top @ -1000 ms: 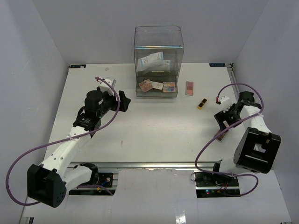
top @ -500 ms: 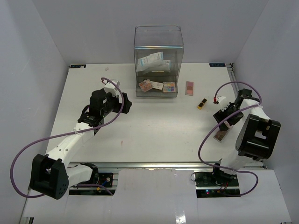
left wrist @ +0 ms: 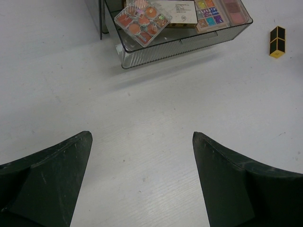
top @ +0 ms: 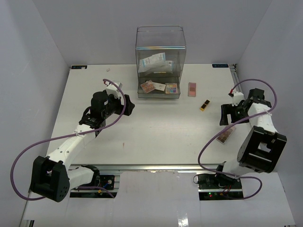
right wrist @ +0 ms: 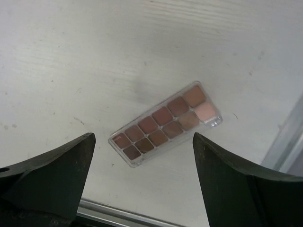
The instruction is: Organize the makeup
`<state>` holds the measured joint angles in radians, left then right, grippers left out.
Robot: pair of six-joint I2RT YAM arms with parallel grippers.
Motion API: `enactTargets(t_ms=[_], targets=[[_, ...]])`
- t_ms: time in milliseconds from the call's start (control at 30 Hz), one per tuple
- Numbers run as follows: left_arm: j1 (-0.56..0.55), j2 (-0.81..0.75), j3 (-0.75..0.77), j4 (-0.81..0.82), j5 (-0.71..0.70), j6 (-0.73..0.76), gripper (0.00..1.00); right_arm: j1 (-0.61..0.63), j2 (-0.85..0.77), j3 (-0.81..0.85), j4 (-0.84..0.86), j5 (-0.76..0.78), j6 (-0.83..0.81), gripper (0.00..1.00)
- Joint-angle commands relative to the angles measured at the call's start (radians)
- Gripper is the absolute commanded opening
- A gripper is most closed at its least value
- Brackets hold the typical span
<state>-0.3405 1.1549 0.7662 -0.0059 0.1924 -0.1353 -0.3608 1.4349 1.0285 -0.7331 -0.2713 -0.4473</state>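
Right wrist: right end effector (right wrist: 142,138) spread over palette (right wrist: 165,124)

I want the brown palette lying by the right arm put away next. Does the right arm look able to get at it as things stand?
Probably yes. The right gripper hangs open right above the brown palette, which lies flat on the table with nothing over or against it.

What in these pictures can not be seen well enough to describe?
- Packets in the clear box, top view: print too small.
- Brown palette, top view: partly under the right arm's cable.
- Drawer, left wrist view: cut by the top edge.
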Motion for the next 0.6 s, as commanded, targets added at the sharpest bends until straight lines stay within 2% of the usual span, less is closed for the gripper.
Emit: enactTargets(t_ms=[0, 367, 567], targets=[[0.0, -0.015, -0.001, 0.03, 0.029, 0.0, 0.98, 0.001, -0.063, -0.061, 0.132, 0.184, 0.357, 0.9], [0.0, -0.008, -0.002, 0.029, 0.028, -0.003, 0.98, 0.006, -0.055, -0.207, 0.25, 0.321, 0.557, 0.9], [0.0, -0.004, -0.002, 0.029, 0.024, -0.001, 0.98, 0.006, -0.024, -0.242, 0.321, 0.328, 0.611, 0.9]])
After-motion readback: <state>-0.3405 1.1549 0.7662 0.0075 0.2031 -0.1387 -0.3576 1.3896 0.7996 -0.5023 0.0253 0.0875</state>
